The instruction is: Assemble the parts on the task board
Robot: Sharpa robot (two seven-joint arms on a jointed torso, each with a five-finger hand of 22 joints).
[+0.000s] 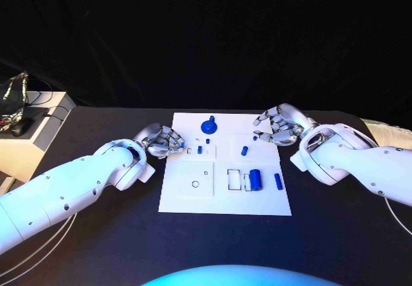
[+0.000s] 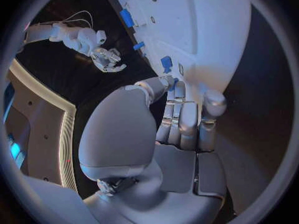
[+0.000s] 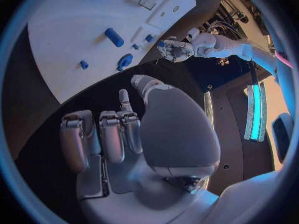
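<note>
The white task board [image 1: 225, 201] lies mid-table, also in the wrist views [image 2: 209, 30] [image 3: 65, 32]. On it stand a round blue knob [image 1: 209, 126], a blue cylinder [image 1: 255, 179] in a slot, a short blue peg [image 1: 278, 181] and several small blue parts [image 1: 244, 151]. My left hand [image 1: 161, 141] [image 2: 181, 119] hovers at the board's left edge with its fingers curled; a small blue part [image 2: 175, 79] sits pinched between thumb and fingertip. My right hand [image 1: 279, 125] [image 3: 118, 134] hangs over the board's far right corner, fingers curled in, holding nothing.
A beige stand [image 1: 38, 122] with cables and gear sits off the table's far left corner. Black tabletop [image 1: 343, 238] surrounds the board on all sides. Each arm comes in along its own side of the board.
</note>
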